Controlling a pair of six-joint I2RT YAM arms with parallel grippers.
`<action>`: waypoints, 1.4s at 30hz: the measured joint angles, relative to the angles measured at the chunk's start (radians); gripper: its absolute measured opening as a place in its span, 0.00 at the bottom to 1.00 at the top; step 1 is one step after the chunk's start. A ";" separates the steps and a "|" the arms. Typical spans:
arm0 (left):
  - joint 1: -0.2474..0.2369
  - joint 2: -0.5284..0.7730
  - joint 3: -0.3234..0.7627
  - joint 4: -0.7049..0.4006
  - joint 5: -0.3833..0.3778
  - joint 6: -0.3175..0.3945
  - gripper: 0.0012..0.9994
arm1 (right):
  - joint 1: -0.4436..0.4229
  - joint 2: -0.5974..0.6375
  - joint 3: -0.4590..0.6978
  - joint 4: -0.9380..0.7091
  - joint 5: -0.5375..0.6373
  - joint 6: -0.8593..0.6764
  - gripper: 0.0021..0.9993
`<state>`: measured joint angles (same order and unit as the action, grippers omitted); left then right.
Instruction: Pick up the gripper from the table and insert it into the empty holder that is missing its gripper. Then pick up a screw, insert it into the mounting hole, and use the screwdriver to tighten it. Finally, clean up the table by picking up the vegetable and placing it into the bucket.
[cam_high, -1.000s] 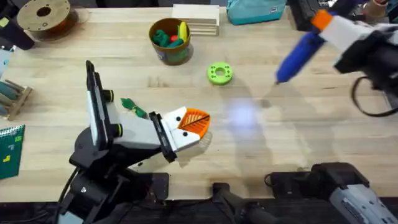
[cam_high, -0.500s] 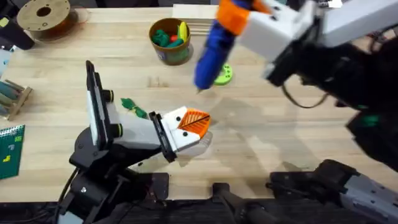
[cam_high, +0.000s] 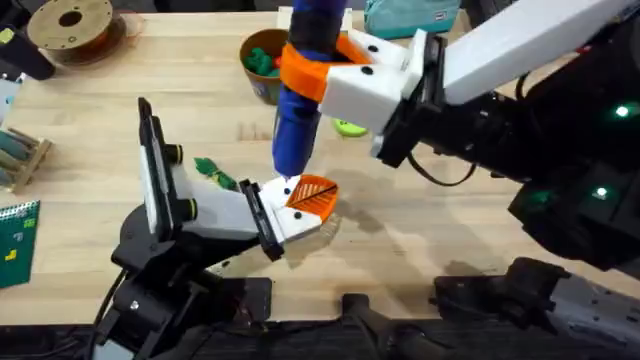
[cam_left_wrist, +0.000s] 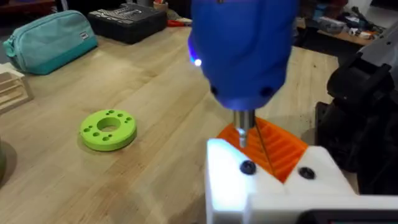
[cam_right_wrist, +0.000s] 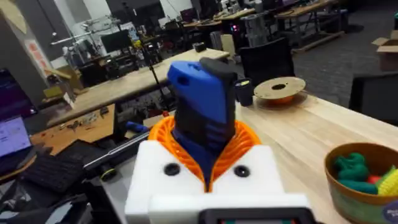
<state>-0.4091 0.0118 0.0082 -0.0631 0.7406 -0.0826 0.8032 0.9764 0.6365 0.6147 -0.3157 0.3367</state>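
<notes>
My right gripper (cam_high: 322, 72) is shut on the blue screwdriver (cam_high: 300, 95), which it holds nearly upright over the table's middle. The thin bit (cam_left_wrist: 244, 129) points down at the white holder (cam_left_wrist: 273, 186), just above a dark screw head (cam_left_wrist: 247, 167). The orange ribbed gripper (cam_left_wrist: 281, 149) sits in that holder at the tip of my left gripper (cam_high: 310, 208), which rests low over the table. The green leafy vegetable (cam_high: 215, 172) lies just left of it. The olive bucket (cam_high: 262, 62) with toy produce stands at the back, partly behind the screwdriver. In the right wrist view the screwdriver (cam_right_wrist: 202, 115) sits between orange pads (cam_right_wrist: 239, 140).
A bright green disc (cam_left_wrist: 107, 129) lies behind the screwdriver. At the back are a teal pouch (cam_left_wrist: 50, 38), a wooden block stack (cam_high: 355, 25) and a filament spool (cam_high: 68, 22) at far left. The right arm spans the right half of the table.
My right arm has swung from the far right across to the left, carrying the screwdriver, and its bit now stands over the holder. The left arm has stayed still.
</notes>
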 joint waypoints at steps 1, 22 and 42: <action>0.000 0.000 0.000 0.000 0.000 0.000 0.01 | 0.000 0.000 0.000 -0.006 0.000 0.000 0.03; 0.000 0.000 0.000 0.000 0.000 0.000 0.01 | 0.002 0.031 0.000 -0.012 -0.046 -0.023 0.03; 0.000 0.000 0.000 0.000 0.000 0.000 0.01 | 0.002 0.032 0.000 -0.011 -0.048 -0.023 0.03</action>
<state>-0.4091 0.0116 0.0082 -0.0631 0.7406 -0.0826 0.8051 1.0084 0.6365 0.6041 -0.3641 0.3141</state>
